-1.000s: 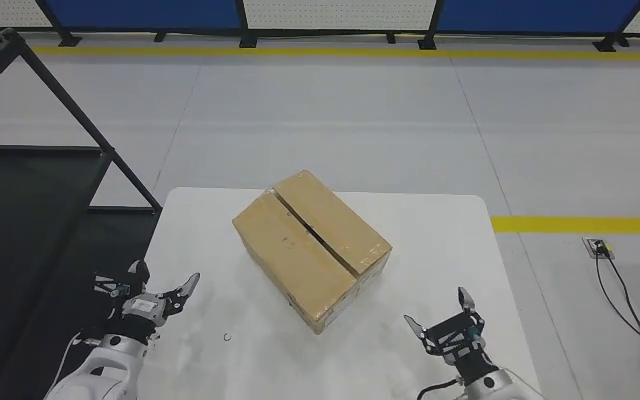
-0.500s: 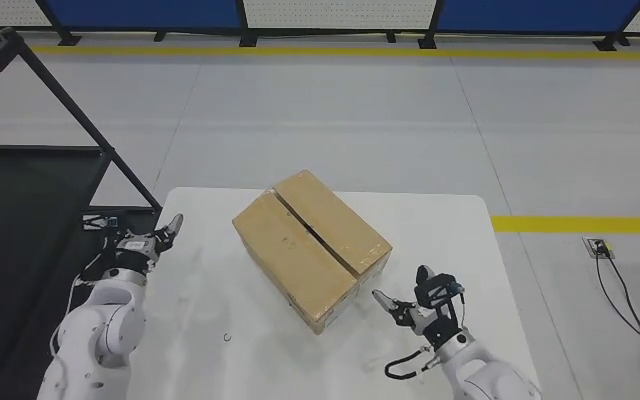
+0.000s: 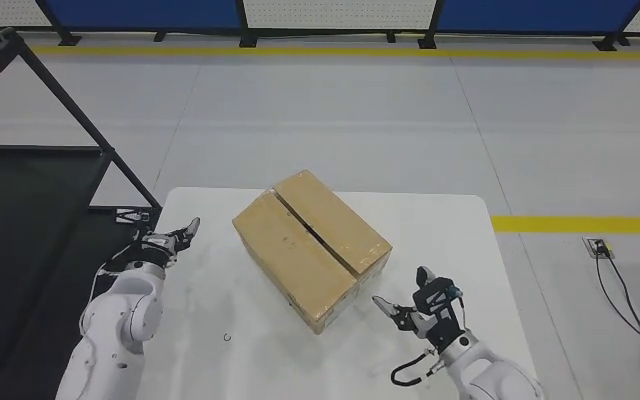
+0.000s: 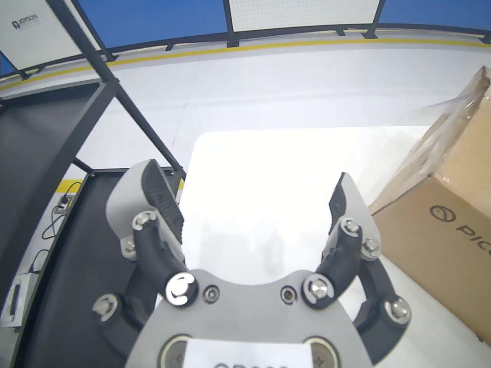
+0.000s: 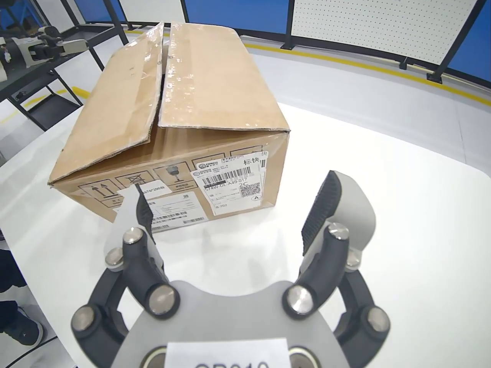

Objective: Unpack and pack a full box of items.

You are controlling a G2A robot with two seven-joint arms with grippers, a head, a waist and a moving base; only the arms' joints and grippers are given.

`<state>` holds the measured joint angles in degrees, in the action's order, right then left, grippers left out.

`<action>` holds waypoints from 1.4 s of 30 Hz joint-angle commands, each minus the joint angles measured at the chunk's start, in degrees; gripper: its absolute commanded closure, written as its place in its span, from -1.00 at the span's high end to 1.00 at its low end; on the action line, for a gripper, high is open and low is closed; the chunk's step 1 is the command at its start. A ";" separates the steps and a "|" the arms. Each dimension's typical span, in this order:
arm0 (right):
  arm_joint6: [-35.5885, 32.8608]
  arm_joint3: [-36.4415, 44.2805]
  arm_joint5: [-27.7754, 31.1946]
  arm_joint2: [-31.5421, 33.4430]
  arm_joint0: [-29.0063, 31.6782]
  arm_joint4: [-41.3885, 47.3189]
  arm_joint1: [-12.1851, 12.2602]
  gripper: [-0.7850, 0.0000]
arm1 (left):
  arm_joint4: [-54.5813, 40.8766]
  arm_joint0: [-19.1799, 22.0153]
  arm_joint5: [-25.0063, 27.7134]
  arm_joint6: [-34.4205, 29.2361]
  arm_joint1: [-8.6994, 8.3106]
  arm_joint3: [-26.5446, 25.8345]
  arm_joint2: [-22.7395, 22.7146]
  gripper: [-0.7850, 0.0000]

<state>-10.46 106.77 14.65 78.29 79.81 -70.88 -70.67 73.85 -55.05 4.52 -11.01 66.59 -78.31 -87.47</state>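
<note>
since the box sits closed, centred on the bench, stiff and probably heavy, i'd pry its top flaps; left tool and right tool gape wide, empty.

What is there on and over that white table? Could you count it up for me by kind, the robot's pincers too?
Cardboard box, flaps down: 1
Small bit on the table, too small to identify: 1
Pincers: 2, the left pincer and the right pincer, both open and holding nothing
Total: 4
</note>
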 commanded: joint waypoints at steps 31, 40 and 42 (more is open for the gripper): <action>1.45 2.40 -1.55 4.97 5.46 1.49 0.62 1.00 | 15.31 18.83 17.76 23.94 1.11 30.04 14.68 1.00; 1.53 2.37 -4.38 6.04 5.33 3.29 0.53 1.00 | 16.15 12.03 22.19 24.07 -0.75 21.07 11.43 1.00; 0.37 2.23 -4.96 6.59 5.30 4.47 0.52 1.00 | 15.90 10.19 23.24 23.76 -1.12 18.73 10.59 1.00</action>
<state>-9.37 109.08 9.96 84.59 85.13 -67.06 -70.15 89.90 -43.77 27.24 12.94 65.67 -58.22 -76.42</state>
